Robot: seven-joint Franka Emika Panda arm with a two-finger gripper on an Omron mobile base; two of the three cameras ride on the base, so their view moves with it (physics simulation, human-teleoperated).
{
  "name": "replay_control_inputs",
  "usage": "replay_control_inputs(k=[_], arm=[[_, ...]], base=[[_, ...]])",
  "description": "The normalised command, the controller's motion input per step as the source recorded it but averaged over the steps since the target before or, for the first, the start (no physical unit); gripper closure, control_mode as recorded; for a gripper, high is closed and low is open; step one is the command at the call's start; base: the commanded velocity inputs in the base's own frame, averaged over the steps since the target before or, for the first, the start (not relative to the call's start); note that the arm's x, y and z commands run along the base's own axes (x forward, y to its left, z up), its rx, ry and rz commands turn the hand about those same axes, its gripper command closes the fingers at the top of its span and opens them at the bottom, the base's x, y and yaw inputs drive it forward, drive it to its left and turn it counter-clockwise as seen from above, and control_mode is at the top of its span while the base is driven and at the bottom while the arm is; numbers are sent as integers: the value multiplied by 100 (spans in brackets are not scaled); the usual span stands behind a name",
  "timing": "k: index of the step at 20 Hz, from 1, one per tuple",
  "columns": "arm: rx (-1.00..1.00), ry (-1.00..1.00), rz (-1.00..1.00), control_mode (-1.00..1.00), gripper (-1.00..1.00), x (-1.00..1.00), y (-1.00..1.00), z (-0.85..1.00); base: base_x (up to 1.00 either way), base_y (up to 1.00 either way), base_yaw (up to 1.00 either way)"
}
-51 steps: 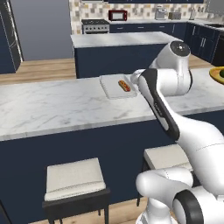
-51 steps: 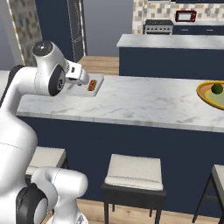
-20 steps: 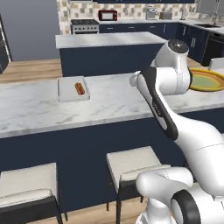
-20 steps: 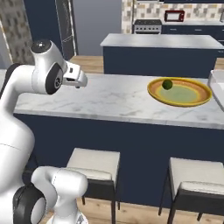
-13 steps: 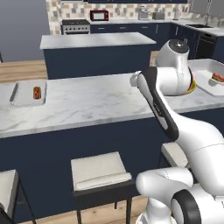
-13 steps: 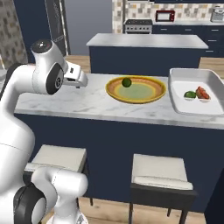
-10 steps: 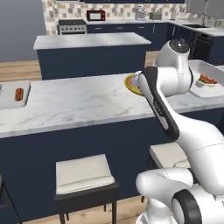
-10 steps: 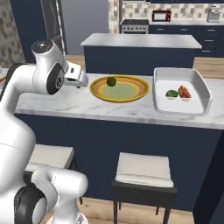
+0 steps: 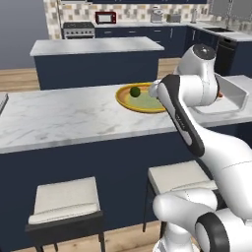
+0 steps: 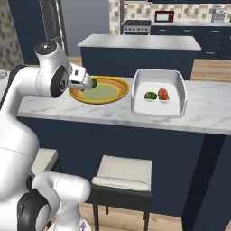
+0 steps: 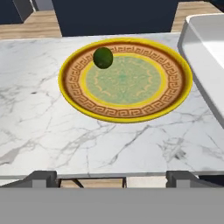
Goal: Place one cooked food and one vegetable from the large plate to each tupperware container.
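I judge the small round dark-green vegetable (image 11: 103,57) light, firm and prone to roll, so I'd pinch it across its middle. It sits upper left on the large yellow-rimmed, pale-green-centred plate (image 11: 179,89), mid-frame. My two-finger gripper (image 11: 112,177) is released, holding nothing.

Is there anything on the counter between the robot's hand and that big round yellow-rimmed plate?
No. In the hand view, only bare white marble counter lies between the hand and the big round yellow-rimmed plate.
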Motion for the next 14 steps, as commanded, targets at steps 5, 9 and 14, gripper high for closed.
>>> replay_control_inputs(k=[5,9,14], arm=[[0,0,0,100,-100,0,0,0],[0,0,0,100,-100,0,0,0],[0,0,0,100,-100,0,0,0]], base=[[24,6,11],[0,19,2],[18,39,-9]])
